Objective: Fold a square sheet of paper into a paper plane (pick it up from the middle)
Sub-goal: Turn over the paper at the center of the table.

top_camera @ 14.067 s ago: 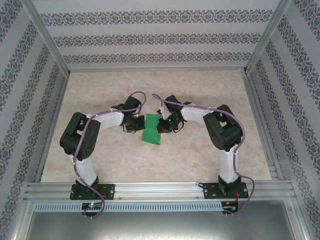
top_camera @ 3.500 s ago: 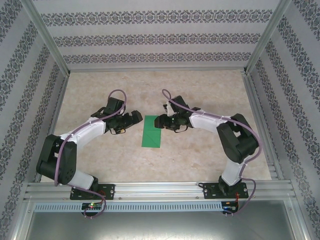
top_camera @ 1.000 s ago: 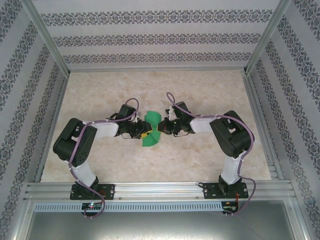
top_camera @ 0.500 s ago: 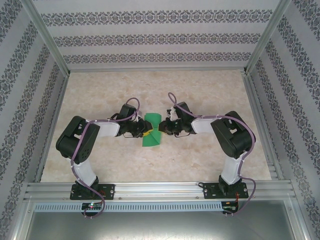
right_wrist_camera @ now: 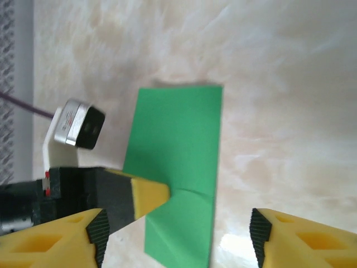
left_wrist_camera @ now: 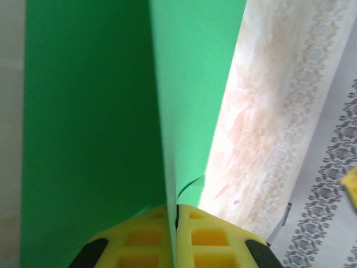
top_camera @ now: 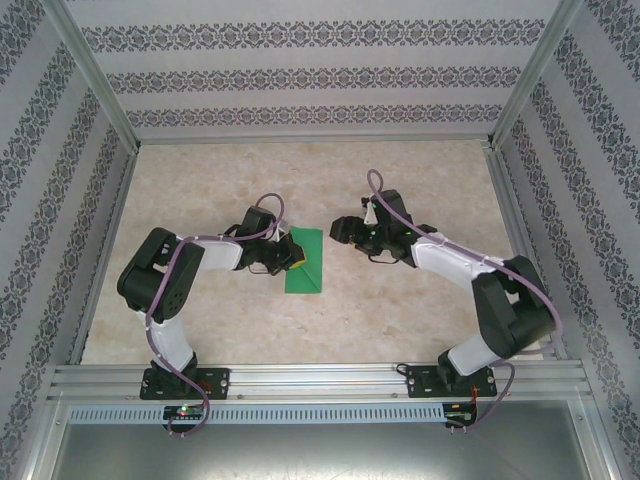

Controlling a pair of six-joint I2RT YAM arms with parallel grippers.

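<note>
Progress: early, by my read. The green sheet [top_camera: 306, 268] lies mid-table [top_camera: 420, 300] as a narrow folded strip running 12 to 6. One lengthwise half-fold looks done, with a small crease near one end; nose corners and wings are left. The left gripper [top_camera: 291, 257] at the strip's 9 o'clock edge has its pads [left_wrist_camera: 148, 237] clamped on a raised layer. The right gripper [top_camera: 338, 228] at the strip's 2 o'clock is spread wide, empty and apart from it.

Occlusions: green paper [left_wrist_camera: 89, 111], left claw [left_wrist_camera: 172, 234]
Left wrist: strip pinched inside the claw hidden, sheet cropped ahead of it. Right wrist: claw tip covers the paper's side edge, end past the tip cropped. Top: fold layers too small to tell.
</note>
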